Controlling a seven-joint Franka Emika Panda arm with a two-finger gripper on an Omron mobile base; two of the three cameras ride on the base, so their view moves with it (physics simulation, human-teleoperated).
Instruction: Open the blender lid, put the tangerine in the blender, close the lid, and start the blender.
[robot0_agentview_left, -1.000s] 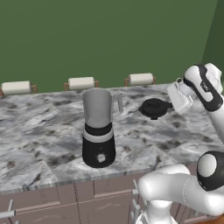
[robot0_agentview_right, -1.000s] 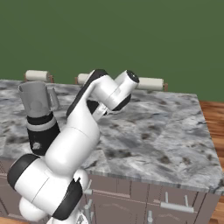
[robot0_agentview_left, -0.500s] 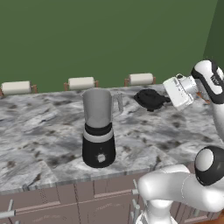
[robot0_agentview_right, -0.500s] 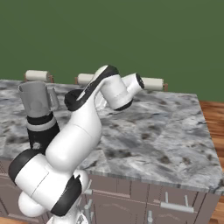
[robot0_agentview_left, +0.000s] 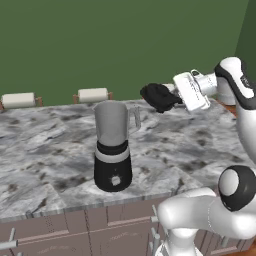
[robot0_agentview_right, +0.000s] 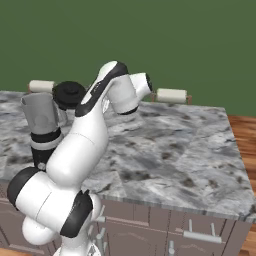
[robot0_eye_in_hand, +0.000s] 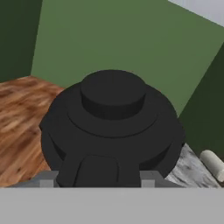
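The blender (robot0_agentview_left: 114, 145) stands on the marble counter (robot0_agentview_left: 190, 150), and its grey jar is open at the top. The black blender lid (robot0_agentview_left: 159, 96) hangs in the air to the right of the jar and above its rim, tilted on its side. My gripper (robot0_agentview_left: 169, 98) is shut on the lid's edge. In the right base view the lid (robot0_agentview_right: 69, 94) hovers just right of the blender (robot0_agentview_right: 44, 125). The hand view looks straight at the lid (robot0_eye_in_hand: 113, 118), with my gripper (robot0_eye_in_hand: 98, 175) clamped at its lower edge. The tangerine is out of view.
Paper towel rolls (robot0_agentview_left: 20, 100) (robot0_agentview_left: 93, 94) (robot0_agentview_right: 171, 95) lie along the green back wall. Cabinet drawers (robot0_agentview_left: 75, 235) run under the counter's front edge. Wooden floor (robot0_agentview_right: 245, 135) lies past the counter's right end.
The arm has lifted the lid and carried it left towards the blender's jar. The hand has swung over to point sideways. The blender has not moved.
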